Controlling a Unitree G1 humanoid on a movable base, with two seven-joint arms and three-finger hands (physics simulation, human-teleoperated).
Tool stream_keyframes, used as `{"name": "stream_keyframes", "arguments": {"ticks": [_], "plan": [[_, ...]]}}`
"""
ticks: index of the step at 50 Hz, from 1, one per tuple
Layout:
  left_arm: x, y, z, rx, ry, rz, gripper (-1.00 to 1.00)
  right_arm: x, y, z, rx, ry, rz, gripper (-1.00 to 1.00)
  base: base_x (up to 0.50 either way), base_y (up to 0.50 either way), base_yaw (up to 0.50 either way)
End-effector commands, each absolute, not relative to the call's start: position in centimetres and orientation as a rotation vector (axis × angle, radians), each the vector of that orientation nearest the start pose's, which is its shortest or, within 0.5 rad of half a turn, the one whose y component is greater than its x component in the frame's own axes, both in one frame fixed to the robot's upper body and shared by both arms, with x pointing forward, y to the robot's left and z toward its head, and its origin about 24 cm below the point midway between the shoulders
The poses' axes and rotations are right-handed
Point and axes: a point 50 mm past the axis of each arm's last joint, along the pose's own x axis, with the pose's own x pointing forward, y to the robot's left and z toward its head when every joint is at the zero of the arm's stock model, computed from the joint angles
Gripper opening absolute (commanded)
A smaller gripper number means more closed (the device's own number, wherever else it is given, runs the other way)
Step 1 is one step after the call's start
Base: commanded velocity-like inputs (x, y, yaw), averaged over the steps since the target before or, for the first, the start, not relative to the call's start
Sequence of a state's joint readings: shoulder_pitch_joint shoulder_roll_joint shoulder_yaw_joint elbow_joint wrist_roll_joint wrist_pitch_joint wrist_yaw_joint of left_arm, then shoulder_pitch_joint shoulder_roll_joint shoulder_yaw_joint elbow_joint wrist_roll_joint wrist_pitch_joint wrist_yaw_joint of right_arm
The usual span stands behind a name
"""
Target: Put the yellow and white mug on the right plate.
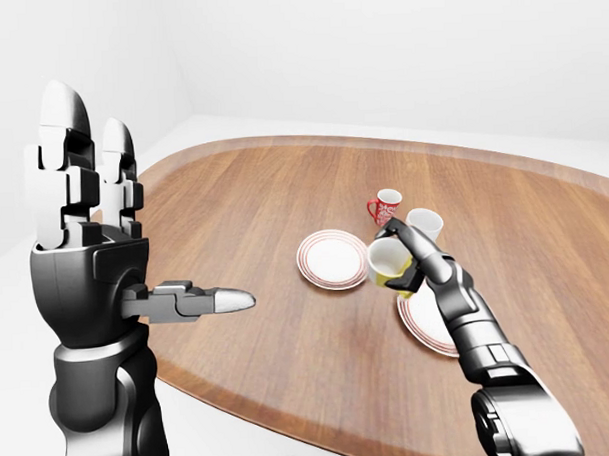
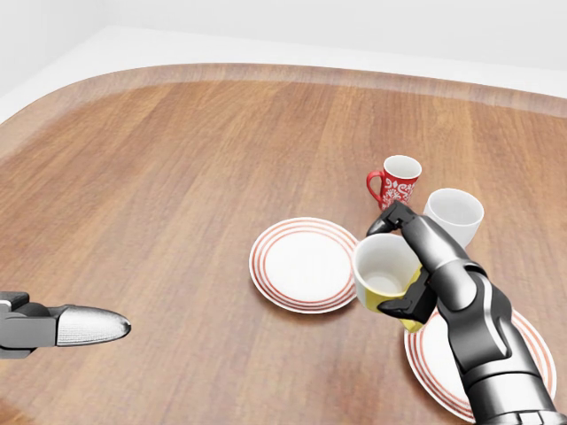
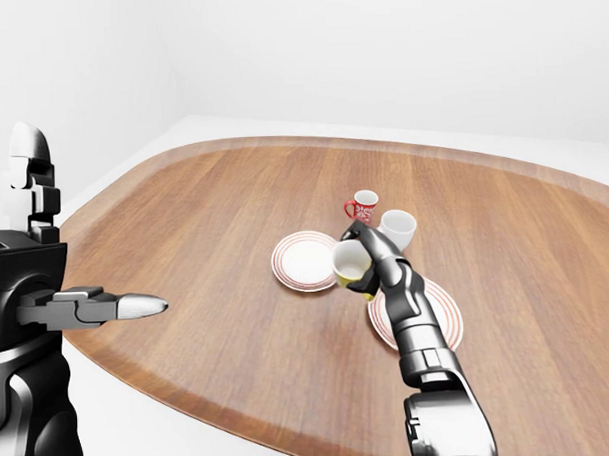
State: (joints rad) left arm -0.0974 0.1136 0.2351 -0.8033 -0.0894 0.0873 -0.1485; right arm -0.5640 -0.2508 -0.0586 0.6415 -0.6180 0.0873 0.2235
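Right hand [image 2: 403, 266] grips yellow and white mug [image 2: 386, 270], lifted and tilted between left plate [image 2: 303, 264] and right plate [image 2: 523, 372]. Carry step; next: shift right, level, lower onto plate. Left hand [image 1: 85, 246] released, idle.

Yellow and white mug [image 2: 387, 276] tilted, lifted, between two red-ringed plates; right plate [image 2: 440, 367] bare.

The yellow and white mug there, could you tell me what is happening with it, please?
The right hand has its fingers closed on the yellow and white mug, held tilted between the two plates. The right plate lies bare under the forearm. The left hand is raised and open, holding nothing. A red mug and a white mug stand nearby.
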Motion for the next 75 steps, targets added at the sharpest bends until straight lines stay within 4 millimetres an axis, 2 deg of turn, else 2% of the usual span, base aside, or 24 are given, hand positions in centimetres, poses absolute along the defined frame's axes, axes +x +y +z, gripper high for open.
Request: {"name": "stream_keyframes", "arguments": {"ticks": [1, 6, 13, 33, 51, 67, 75], "plan": [[19.4, 18.3, 22.9, 0.158, -0.812, -0.015, 1.00, 35.4, -22.3, 5.7, -0.786, 0.306, 0.074, -1.00, 0.00, 0.00, 0.00], [19.5, 18.3, 22.8, 0.158, -0.804, -0.014, 1.00, 35.4, -23.0, 6.3, -0.785, 0.296, 0.062, -1.00, 0.00, 0.00, 0.00], [19.5, 18.3, 22.8, 0.158, -0.803, -0.014, 1.00, 35.6, -24.2, 5.8, -0.777, 0.337, 0.021, -1.00, 0.00, 0.00, 0.00], [19.6, 18.2, 22.6, 0.159, -0.793, -0.017, 1.00, 34.5, -27.9, 3.2, -0.755, 0.429, -0.111, -1.00, 0.00, 0.00, 0.00], [19.7, 18.1, 22.4, 0.161, -0.786, -0.021, 1.00, 33.2, -29.6, 2.2, -0.749, 0.494, -0.188, -1.00, 0.00, 0.00, 0.00], [19.7, 18.1, 22.3, 0.163, -0.779, -0.022, 1.00, 33.5, -30.5, 3.2, -0.773, 0.492, -0.202, -1.00, 0.00, 0.00, 0.00], [19.8, 18.0, 22.1, 0.164, -0.767, -0.024, 1.00, 33.2, -30.8, 2.9, -0.777, 0.505, -0.216, -1.00, 0.00, 0.00, 0.00]]}}
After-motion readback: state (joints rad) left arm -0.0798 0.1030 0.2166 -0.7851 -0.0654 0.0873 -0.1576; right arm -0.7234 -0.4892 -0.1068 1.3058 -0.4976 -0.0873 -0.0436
